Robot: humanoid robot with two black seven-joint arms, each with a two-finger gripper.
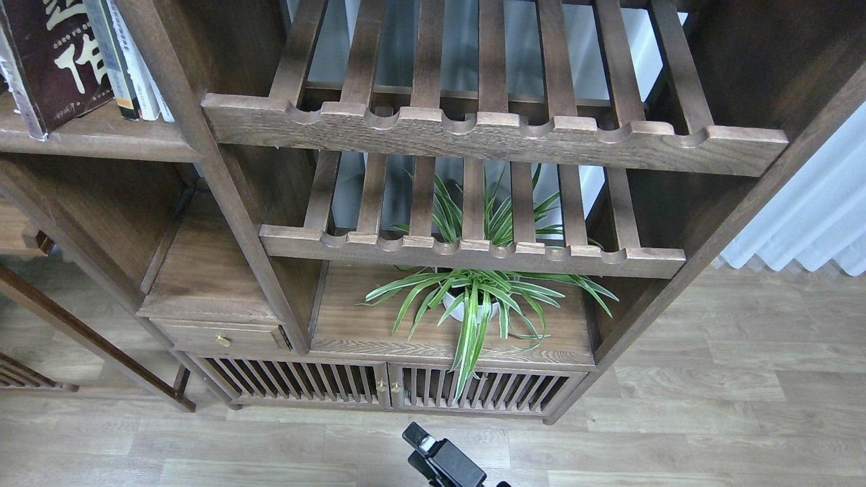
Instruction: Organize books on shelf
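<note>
Upper left of the frame: a thick maroon book [51, 61] with cream characters stands on the flat dark wooden shelf [101, 138], slim pale-spined books [128, 64] just beside it on its right. Centre: two slatted racks [494, 135] with scalloped front rails, one above the other. Below them, a striped green plant [473, 297] in a white pot. Bottom centre: a black tool [443, 460], cut off by the frame edge; which arm it belongs to, and whether it is open or closed, cannot be told.
</note>
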